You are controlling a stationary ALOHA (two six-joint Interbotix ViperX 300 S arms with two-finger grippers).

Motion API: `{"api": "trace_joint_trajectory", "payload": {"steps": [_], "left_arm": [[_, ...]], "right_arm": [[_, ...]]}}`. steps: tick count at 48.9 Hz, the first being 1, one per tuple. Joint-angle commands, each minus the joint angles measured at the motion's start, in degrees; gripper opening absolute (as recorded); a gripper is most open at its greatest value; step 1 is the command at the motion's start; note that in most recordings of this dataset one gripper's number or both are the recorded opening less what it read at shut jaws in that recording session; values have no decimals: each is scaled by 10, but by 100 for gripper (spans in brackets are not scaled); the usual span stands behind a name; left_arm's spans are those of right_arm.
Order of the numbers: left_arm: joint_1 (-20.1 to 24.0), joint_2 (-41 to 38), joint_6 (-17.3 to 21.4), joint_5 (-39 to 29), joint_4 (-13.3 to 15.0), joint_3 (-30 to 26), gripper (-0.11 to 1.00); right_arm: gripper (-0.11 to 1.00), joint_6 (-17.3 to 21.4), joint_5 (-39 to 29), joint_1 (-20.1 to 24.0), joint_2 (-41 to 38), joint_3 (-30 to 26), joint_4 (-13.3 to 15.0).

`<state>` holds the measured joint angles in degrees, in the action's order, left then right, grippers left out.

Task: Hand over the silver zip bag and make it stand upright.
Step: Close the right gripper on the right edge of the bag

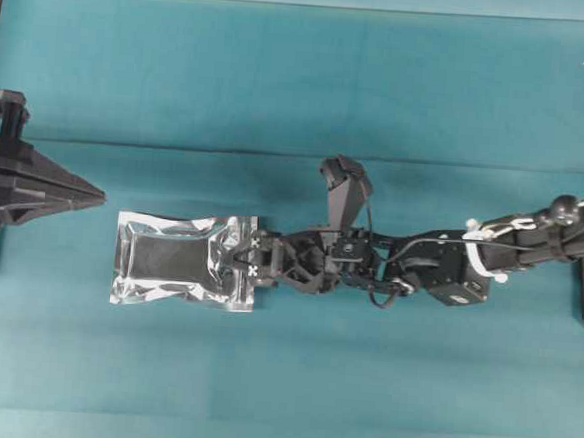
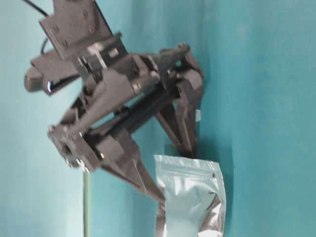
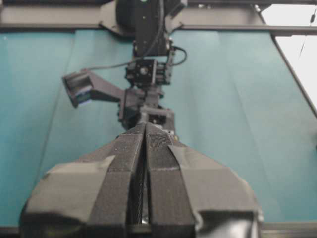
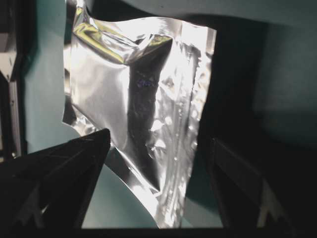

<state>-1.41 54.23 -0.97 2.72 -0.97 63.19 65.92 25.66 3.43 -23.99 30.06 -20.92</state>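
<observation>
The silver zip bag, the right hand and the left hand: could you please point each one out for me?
silver zip bag [image 1: 169, 261]: overhead view, on its dark reflective centre.
right hand [image 1: 241, 261]: overhead view, midway between its open fingertips at the bag's end.
left hand [image 1: 101, 198]: overhead view, at its shut fingertips.

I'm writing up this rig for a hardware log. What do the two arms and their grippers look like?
Both arms are black. The left gripper has long tapering fingers with ribbed pads and grey tape further back. The right gripper has white markings near its fingertips, a camera bracket behind it, black cables along the arm and a white cable tie.
</observation>
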Motion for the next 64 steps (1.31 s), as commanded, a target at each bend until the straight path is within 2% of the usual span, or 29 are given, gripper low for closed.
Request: {"api": "trace_joint_trajectory", "payload": {"steps": [1,28,37,42,46,58,64], "left_arm": [[1,-4,0,3,-1,-6,0],[1,-1,1,3,-1,-4,0],[0,-1,0,3,-1,-4,0],[0,-1,0,3,-1,-4,0],[0,0,0,3,-1,-4,0],[-1,-1,0,3,-1,-4,0],[0,0,0,3,-1,-1,0]], "right_arm": [[90,4,3,-2,-4,-18,0],[90,4,3,-8,-14,-28,0],[86,4,0,-8,-15,-28,-1],[76,4,-18,-10,-15,-27,-8],[64,3,-37,-11,-15,-28,-11],[15,0,-53,-12,-14,-25,-11],[5,-1,-53,-12,-13,-26,-11]]}}
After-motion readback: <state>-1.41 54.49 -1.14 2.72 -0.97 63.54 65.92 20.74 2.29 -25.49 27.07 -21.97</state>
